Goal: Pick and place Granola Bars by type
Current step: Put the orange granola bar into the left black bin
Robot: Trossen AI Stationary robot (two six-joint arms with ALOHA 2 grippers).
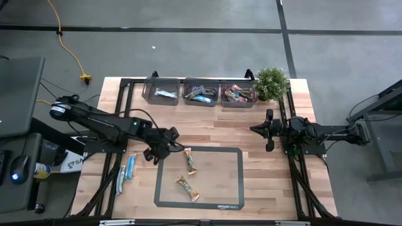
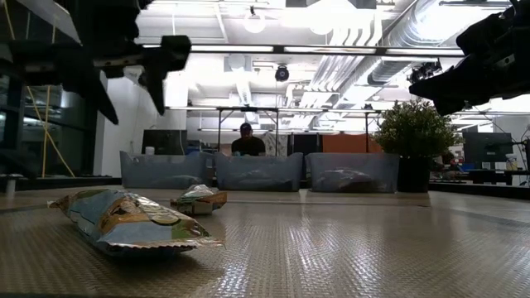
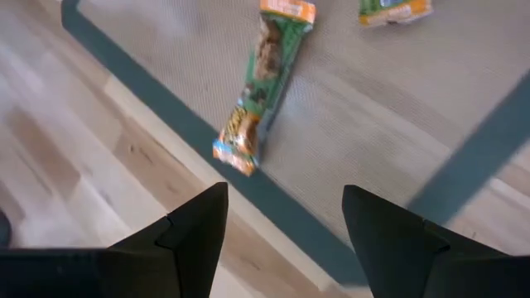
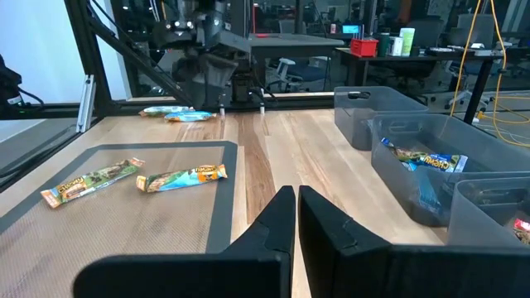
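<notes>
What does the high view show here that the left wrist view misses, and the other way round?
Only the high view: three clear grey plastic bins holding sorted bars, the small green potted plant, two blue-wrapped bars on the bare wood beside the mat, and the shut right gripper waiting near the plant. Only the left wrist view: the open left gripper seen close, over the mat's edge. Both: the grey dark-bordered mat and the two tan-green wrapped granola bars on it.

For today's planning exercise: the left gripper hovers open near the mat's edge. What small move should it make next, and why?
Probably ease the open left gripper forward and down over the nearest granola bar on the mat; the bar lies just beyond its fingertips, ungripped.
</notes>
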